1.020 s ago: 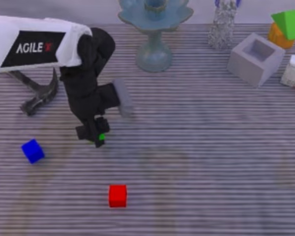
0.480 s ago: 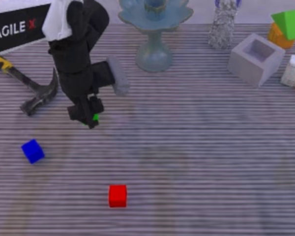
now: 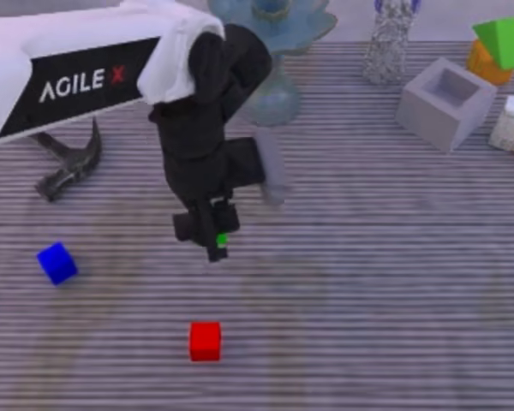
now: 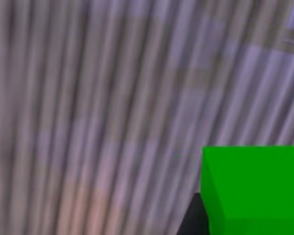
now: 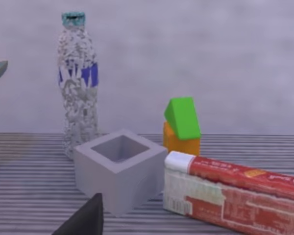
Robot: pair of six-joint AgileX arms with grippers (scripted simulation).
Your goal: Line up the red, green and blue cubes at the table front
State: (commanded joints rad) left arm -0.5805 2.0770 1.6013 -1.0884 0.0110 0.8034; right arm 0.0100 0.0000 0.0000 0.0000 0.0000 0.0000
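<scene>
Striped surface, and the left gripper carries the green cube clamped above the near-centre; a careless set-down could knock the red cube below-near it out of line.

Top cam looks down at a slant on table. Left wrist cam sits close above it. Right wrist cam low, facing grey box, also top-visible.

Three cubes: red, blue, seemingly green.
</scene>
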